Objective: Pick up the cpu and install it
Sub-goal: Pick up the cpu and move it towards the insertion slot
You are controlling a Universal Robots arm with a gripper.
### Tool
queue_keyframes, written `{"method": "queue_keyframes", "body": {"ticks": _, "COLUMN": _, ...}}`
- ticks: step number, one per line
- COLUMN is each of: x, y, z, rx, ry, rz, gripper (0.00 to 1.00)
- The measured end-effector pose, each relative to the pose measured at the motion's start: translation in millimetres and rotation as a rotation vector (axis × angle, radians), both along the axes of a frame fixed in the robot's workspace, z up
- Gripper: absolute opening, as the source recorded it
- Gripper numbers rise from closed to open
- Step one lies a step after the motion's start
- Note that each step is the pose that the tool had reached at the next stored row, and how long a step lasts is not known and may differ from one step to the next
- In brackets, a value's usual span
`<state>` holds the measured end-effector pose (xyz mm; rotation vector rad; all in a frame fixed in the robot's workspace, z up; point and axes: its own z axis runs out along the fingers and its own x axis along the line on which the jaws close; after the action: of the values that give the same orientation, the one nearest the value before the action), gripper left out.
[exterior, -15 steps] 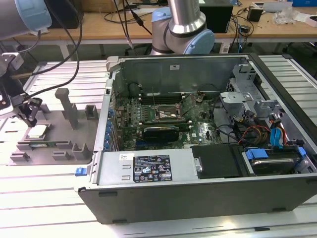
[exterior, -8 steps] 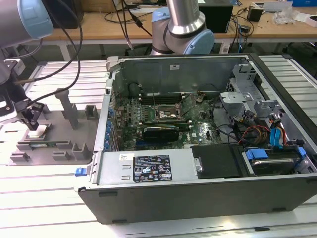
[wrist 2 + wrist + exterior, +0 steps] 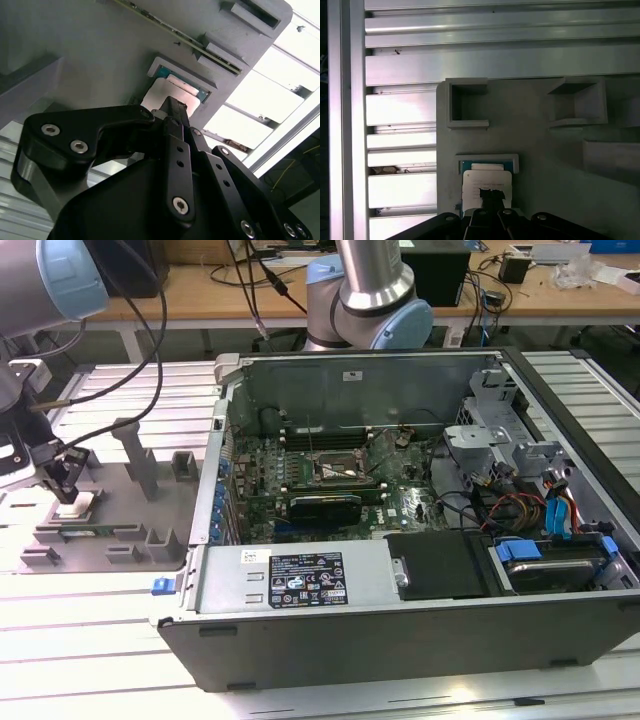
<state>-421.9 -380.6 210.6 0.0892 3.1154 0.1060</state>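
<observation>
Exterior view: hand [image 3: 66, 492], jaws narrowed together, tip over the cpu [image 3: 78, 507], which lies flat in a pocket of the grey fixture plate [image 3: 120, 505], at 9 o'clock from the open computer case [image 3: 330, 640] on the worktop [image 3: 90, 640]

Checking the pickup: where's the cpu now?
At the exterior view's left, in its slot on the grey fixture tray, the cpu sits under the gripper, outside the computer case.

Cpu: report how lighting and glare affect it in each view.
Exterior view: the cpu is a washed-out pale patch below the gripper. First wrist view: bright and evenly lit, the gripper's dark tip overlapping it. Second wrist view: softly lit, while the slats beyond blow out white.
</observation>
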Motion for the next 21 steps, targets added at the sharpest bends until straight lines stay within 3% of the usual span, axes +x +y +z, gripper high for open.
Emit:
{"method": "queue_keyframes", "body": {"ticks": 1, "x": 0.0, "y": 0.0, "z": 0.0, "rx": 0.0001, "ry": 0.0, "rz": 0.0, "gripper": 0.11}}
{"method": "queue_keyframes", "body": {"ticks": 4, "x": 0.0, "y": 0.0, "z": 0.0, "rx": 0.0007, "ry": 0.0, "rz": 0.0, "gripper": 0.3}}
{"method": "queue_keyframes", "body": {"ticks": 5, "x": 0.0, "y": 0.0, "z": 0.0, "rx": 0.0008, "ry": 0.0, "rz": 0.0, "gripper": 0.3}}
{"method": "queue_keyframes", "body": {"ticks": 6, "x": 0.0, "y": 0.0, "z": 0.0, "rx": 0.001, "ry": 0.0, "rz": 0.0, "gripper": 0.36}}
{"method": "queue_keyframes", "body": {"ticks": 7, "x": 0.0, "y": 0.0, "z": 0.0, "rx": 0.0012, "ry": 0.0, "rz": 0.0, "gripper": 0.48}}
{"method": "queue_keyframes", "body": {"ticks": 8, "x": 0.0, "y": 0.0, "z": 0.0, "rx": 0.0014, "ry": 0.0001, "rz": 0.0, "gripper": 0.48}}
{"method": "queue_keyframes", "body": {"ticks": 10, "x": 0.0, "y": 0.0, "z": 0.0, "rx": 0.0016, "ry": 0.0, "rz": 0.0, "gripper": 0.6}}
{"method": "queue_keyframes", "body": {"ticks": 18, "x": 0.1, "y": 0.3, "z": -7.0, "rx": 0.0018, "ry": 0.0, "rz": 0.007, "gripper": 0.6}}
{"method": "queue_keyframes", "body": {"ticks": 21, "x": 0.0, "y": 2.7, "z": -10.7, "rx": 0.0016, "ry": 0.0002, "rz": 0.018, "gripper": 0.6}}
